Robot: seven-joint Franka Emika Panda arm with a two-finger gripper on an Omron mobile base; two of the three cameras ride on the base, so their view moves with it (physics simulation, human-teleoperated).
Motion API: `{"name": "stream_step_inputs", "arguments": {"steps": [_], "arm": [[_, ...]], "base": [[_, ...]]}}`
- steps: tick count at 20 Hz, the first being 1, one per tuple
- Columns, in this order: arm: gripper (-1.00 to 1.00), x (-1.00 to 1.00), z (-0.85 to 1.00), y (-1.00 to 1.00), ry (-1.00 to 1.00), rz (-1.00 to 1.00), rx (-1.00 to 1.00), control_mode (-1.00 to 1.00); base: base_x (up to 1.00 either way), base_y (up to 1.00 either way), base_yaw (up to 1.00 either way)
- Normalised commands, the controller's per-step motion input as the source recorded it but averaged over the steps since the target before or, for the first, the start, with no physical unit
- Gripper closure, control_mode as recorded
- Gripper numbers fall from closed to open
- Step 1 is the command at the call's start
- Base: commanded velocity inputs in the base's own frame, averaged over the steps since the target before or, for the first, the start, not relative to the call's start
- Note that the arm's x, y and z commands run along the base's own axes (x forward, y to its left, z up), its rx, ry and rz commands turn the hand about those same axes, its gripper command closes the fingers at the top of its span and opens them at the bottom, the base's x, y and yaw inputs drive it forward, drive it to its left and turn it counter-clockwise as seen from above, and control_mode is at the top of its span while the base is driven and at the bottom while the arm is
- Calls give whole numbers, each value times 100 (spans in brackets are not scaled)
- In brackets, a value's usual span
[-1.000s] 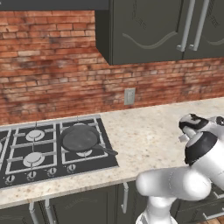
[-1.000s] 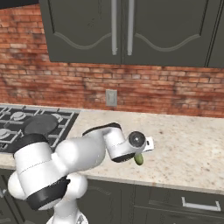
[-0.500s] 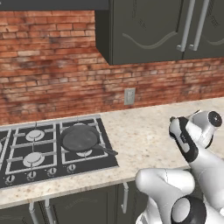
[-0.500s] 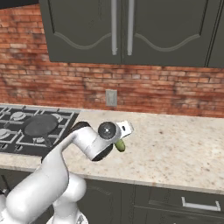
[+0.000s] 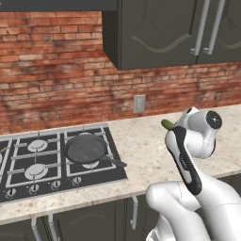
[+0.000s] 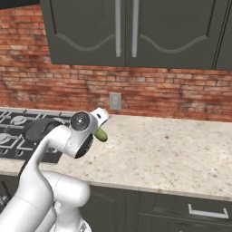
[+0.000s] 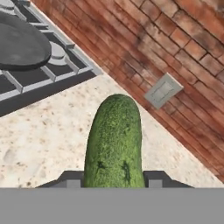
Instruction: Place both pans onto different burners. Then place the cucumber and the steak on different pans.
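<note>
My pincer (image 7: 113, 180) grips the cucumber (image 7: 114, 142), lifted above the counter (image 5: 146, 146), to the right of the stove (image 5: 28, 181) where a pan (image 5: 85, 148) sits on a burner.

The gripper (image 7: 113, 179) holds the cucumber (image 7: 114, 140) between its two dark finger tips, the green length pointing away over the speckled counter (image 7: 39, 148). Beyond it stand a brick wall (image 7: 144, 48) with a grey outlet (image 7: 162, 90), and a pan (image 7: 19, 43) on the black cooktop (image 7: 52, 83).
</note>
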Motion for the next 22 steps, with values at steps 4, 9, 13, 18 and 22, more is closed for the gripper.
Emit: {"name": "stream_step_inputs", "arguments": {"steps": [4,9,13,18,22], "arm": [[100,-9,49,93,0,23,-14,-100],[100,-27,17,91,-1,17,-12,-100],[100,-36,0,100,-5,14,-14,-100],[100,-7,10,99,0,16,-10,-100],[100,16,8,79,0,8,-1,-100]], "base": [[0,0,0],[0,0,0],[0,0,0],[0,0,0],[0,0,0]]}}
